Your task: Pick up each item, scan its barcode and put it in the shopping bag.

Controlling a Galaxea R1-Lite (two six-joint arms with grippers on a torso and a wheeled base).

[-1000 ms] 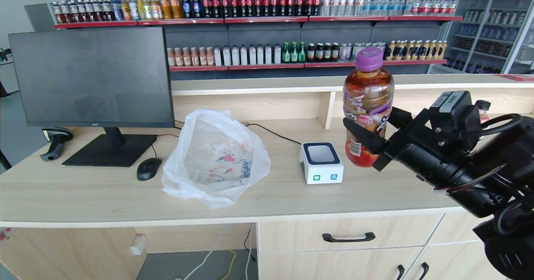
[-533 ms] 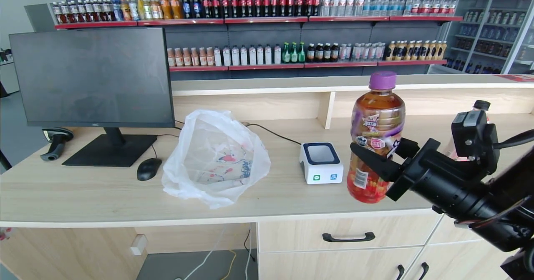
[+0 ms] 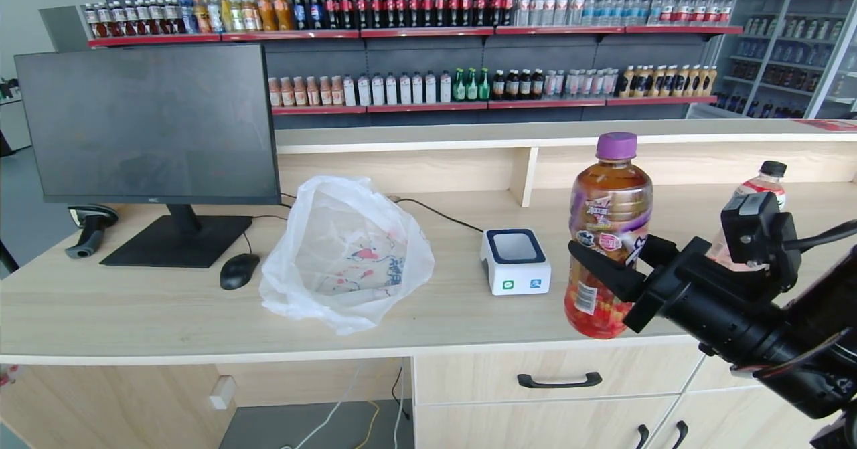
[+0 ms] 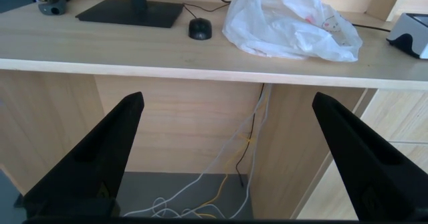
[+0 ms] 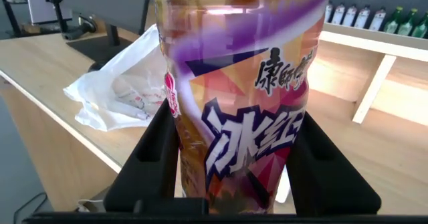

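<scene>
Bottle (image 3: 608, 235) with a purple cap stands upright in the right gripper (image 3: 619, 268), whose jaws are clamped around its lower half. Just to that gripper's left, the white scanner (image 3: 515, 260) sits on the counter (image 3: 134, 315). Farther off the same way lies the crumpled plastic shopping bag (image 3: 347, 255). Behind the gripper's arm stands a second bottle (image 3: 763, 180). Low on the held bottle is a barcode patch. The left gripper (image 4: 227, 150) hangs just above counter height, jaws wide apart, facing the counter's front.
</scene>
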